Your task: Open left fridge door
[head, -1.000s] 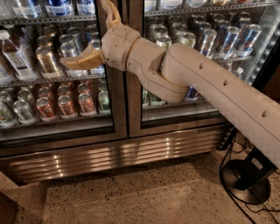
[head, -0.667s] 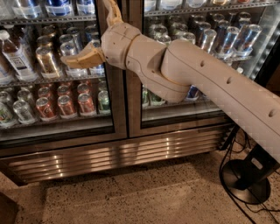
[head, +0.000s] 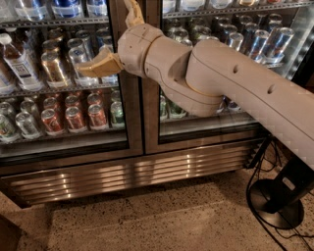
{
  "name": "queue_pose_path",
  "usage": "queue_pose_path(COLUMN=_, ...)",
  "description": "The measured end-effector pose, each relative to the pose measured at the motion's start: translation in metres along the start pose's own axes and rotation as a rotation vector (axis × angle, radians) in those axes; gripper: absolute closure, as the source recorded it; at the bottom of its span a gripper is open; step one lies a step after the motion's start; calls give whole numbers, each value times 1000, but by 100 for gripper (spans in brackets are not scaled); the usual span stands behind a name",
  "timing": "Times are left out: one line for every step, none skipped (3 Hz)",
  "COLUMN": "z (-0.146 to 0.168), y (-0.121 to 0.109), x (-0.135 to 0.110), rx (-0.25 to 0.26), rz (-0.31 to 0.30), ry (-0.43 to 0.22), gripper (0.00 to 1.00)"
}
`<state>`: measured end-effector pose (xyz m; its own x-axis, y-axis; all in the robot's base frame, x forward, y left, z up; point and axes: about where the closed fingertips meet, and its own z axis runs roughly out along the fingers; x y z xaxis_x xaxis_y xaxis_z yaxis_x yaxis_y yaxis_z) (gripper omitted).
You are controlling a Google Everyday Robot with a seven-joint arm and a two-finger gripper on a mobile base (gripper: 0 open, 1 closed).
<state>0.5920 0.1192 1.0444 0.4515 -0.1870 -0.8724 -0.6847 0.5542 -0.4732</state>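
Observation:
The fridge (head: 132,174) fills the view, with a ribbed steel grille along its base. The left fridge door (head: 119,122) is shut; behind its glass are shelves of cans and a bottle. My gripper (head: 103,37) is open and empty in front of the upper right part of this door, near the seam between the two doors. One finger (head: 93,67) points left across the glass and the other finger (head: 133,13) points up along the door's steel frame. No door handle shows. My arm reaches in from the right and covers part of the right door (head: 206,130).
A black round stand base (head: 275,202) with cables (head: 255,171) sits on the speckled floor at the lower right, close to the fridge's right corner. A dark object (head: 7,238) shows at the bottom left corner. Open floor (head: 147,220) lies in front of the grille.
My arm and gripper have shifted slightly to the right. The left door stays shut.

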Motion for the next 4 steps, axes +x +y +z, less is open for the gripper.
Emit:
queue_pose_path(z=9, y=-23, x=3, rx=80, rz=20, ry=40, gripper=0)
queue_pose_path(z=13, y=-26, x=5, rx=65, rz=23, ry=45, gripper=0)
queue_pose_path(z=34, y=-40, x=4, rx=51, rz=33, ry=44, gripper=0)
queue_pose_path(z=51, y=-41, x=4, rx=16, rz=49, ry=31, gripper=0)
